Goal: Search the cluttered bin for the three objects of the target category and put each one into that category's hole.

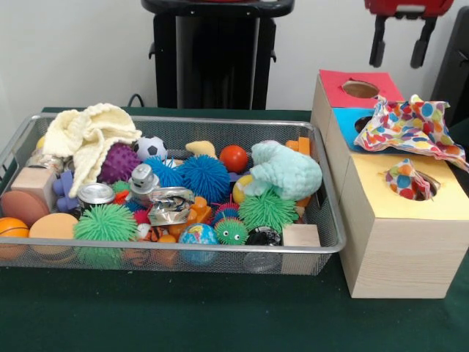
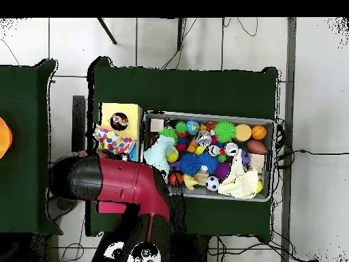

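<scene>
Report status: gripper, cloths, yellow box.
Gripper up above the boxes, open, empty. One dotted cloth stuffed in the yellow box's hole; a second dotted cloth draped over the blue box, not in. Nothing blocking.

a robotics lab or test room: a red and black robot arm point(image 2: 129, 187) on a black pedestal point(image 1: 214, 55) stands at a table draped in dark green cloth point(image 1: 183, 315), on a pale tiled floor point(image 2: 170, 41) with loose cables point(image 2: 235, 27), against a bare white wall point(image 1: 66, 51).
</scene>
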`<state>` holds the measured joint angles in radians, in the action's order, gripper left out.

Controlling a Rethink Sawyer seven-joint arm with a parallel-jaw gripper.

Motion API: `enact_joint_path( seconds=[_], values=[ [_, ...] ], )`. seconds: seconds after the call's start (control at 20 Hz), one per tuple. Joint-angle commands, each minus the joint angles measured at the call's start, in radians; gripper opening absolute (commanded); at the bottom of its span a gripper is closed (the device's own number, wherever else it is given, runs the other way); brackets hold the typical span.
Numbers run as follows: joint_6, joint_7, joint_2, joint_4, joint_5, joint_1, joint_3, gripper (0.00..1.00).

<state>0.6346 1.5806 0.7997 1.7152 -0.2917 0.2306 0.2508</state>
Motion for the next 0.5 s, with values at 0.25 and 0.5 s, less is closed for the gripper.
enact_joint_path(
  seconds=[0.25,0.5],
  values=[
    [-0.096,0.082,-0.092,0.132,0.063,-0.037,-0.14,1.0],
    [-0.064,0.06,-0.092,0.109,0.074,-0.05,-0.162,1.0]
  ],
)
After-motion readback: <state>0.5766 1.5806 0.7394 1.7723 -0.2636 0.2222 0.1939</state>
